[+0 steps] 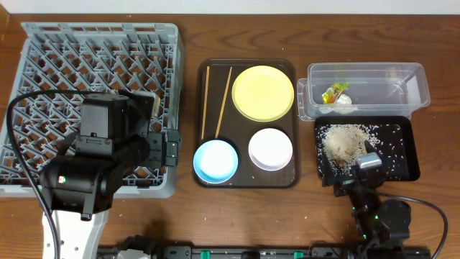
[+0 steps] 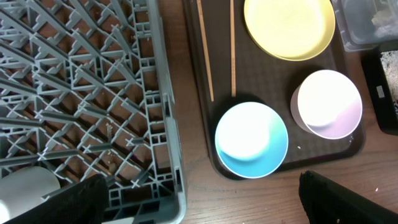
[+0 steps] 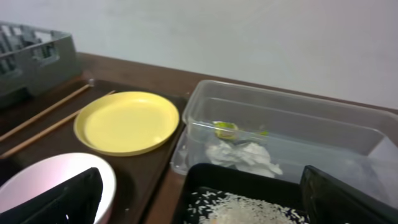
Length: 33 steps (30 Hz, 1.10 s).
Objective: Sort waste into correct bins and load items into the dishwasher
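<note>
- Gaping wide, empty: left gripper [image 2: 208, 200], right gripper [image 3: 202, 202].
- Glossy round yellow plate [image 1: 263, 93], one o'clock on the brown tray [image 1: 244, 134].
- Grainy rice [image 1: 343, 140] heaped in matte black tray [image 1: 404, 157].

Overhead cam: fixed above table [image 1: 187, 29], looks straight down, far enough for whole layout: dish rack [image 1: 97, 108] left, brown tray [image 1: 243, 129] centre, clear tub [image 1: 388, 90] + black tray [image 1: 399, 151] right.
L wrist cam: steep downward look, close, over rack's right edge + brown tray.
R wrist cam: low, nr table level, faces across black tray + tub twd back wall [image 3: 249, 37]; rack at far left edge.
All 3 views share yellow plate [image 1: 263, 93], chopsticks [image 1: 205, 101], white bowl [image 1: 270, 149].
</note>
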### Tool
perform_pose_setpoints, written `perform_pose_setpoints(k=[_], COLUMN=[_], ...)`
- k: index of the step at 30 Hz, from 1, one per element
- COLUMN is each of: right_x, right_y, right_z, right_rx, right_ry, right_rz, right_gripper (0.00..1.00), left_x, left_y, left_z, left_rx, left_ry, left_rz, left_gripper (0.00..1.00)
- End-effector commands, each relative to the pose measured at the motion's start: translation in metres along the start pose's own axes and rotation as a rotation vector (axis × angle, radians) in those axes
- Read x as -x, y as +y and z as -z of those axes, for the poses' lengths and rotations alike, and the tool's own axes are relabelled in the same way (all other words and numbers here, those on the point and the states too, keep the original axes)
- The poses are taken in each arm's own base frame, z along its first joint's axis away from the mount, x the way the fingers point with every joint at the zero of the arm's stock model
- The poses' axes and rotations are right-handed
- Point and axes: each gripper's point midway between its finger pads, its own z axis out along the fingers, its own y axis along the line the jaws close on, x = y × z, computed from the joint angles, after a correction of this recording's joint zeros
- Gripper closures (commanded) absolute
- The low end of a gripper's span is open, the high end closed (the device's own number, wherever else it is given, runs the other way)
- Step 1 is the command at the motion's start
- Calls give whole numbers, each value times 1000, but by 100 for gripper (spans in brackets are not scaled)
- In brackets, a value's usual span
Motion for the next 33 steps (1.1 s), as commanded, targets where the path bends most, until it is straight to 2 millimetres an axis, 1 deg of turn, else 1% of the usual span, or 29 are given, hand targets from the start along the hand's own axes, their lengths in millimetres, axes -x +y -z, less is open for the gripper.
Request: perform_pose_setpoints(k=[1, 6, 29, 31, 33], right_x=[-5, -6, -7, -7, -7], right_y=[-5, -9, -9, -9, -9], right_z=[1, 0, 0, 0, 0], right_rx=[-22, -46, -46, -46, -46], right_ry=[-40, -68, -64, -64, -64], right_rz=[11, 16, 15, 15, 15], right_gripper=[1, 1, 1, 1, 1], left_x=[4, 4, 4, 5, 5], left_y=[0, 0, 0, -3, -16], left_z=[3, 3, 3, 3, 4], left_rx=[6, 6, 6, -11, -88], left_ry=[-13, -14, -14, -18, -16], left_rz=[-17, -18, -17, -4, 26], left_gripper=[2, 2, 2, 2, 2])
